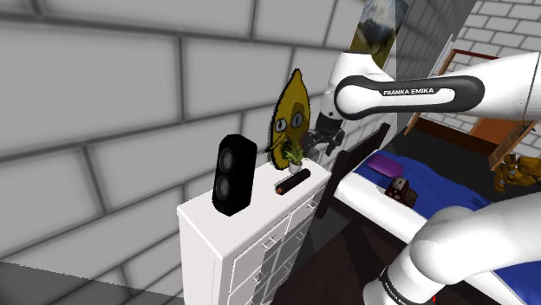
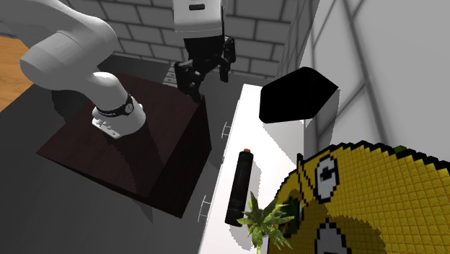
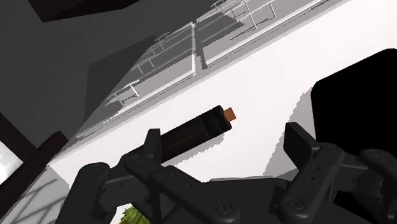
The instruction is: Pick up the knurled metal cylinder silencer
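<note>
**A:** Where is the silencer (image 1: 292,181)?

**B:** It lies flat on the dresser (image 1: 260,251), near the front edge. In the shoulder view the speaker (image 1: 234,175) is to its left and the plant (image 1: 293,154) is just behind it on the far side. It touches neither.

**A:** And the gripper (image 3: 226,137)?

**B:** It hangs above the silencer with its jaws wide apart and nothing in them. I think it is up there to line up. The fingers look set more along the silencer's length than across it.

**A:** Why a grip from above?

**B:** The speaker and the plant crowd the ends, and the yellow figure (image 1: 290,113) stands behind, so the top looks like the open way in.

**A:** What can't you make out?

**B:** I can't see any knurling. The silencer reads as plain black with a brown tip. In the wrist view one finger covers its other end. The plant's pot is hard to make out, and the second exterior view's edge cuts off the figure.
</note>
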Action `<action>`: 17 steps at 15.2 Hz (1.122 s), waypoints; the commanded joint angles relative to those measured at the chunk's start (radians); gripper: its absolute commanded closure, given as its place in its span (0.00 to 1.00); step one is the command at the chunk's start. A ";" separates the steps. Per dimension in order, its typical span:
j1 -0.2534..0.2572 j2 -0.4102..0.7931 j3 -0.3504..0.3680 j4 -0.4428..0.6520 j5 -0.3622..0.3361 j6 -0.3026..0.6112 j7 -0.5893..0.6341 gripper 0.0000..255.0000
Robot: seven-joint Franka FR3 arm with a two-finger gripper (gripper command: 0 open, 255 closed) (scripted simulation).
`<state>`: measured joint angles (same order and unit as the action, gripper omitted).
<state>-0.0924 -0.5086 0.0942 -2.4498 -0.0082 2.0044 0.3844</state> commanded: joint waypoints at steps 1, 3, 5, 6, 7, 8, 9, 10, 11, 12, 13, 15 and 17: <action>-0.024 0.064 0.011 -0.003 0.003 0.065 0.078 0.00; -0.047 0.133 0.019 0.004 0.004 0.124 0.150 0.00; -0.069 0.204 0.025 0.015 0.001 0.181 0.222 0.00; -0.080 0.239 0.027 0.022 0.000 0.208 0.258 0.00; -0.090 0.275 0.028 0.029 -0.003 0.235 0.294 0.00; -0.099 0.311 0.027 0.038 -0.005 0.261 0.330 0.00; -0.109 0.347 0.027 0.047 -0.008 0.286 0.365 0.00; -0.117 0.383 0.025 0.057 -0.011 0.311 0.400 0.00; -0.125 0.419 0.023 0.067 -0.014 0.334 0.435 0.00; -0.133 0.454 0.020 0.078 -0.017 0.358 0.469 0.00; -0.140 0.490 0.016 0.090 -0.020 0.380 0.503 0.00; -0.152 0.560 0.004 0.115 -0.024 0.423 0.569 0.00; -0.161 0.629 -0.010 0.142 -0.025 0.464 0.631 0.00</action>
<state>-0.2492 0.0834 0.0899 -2.3161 -0.0317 2.4390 0.9779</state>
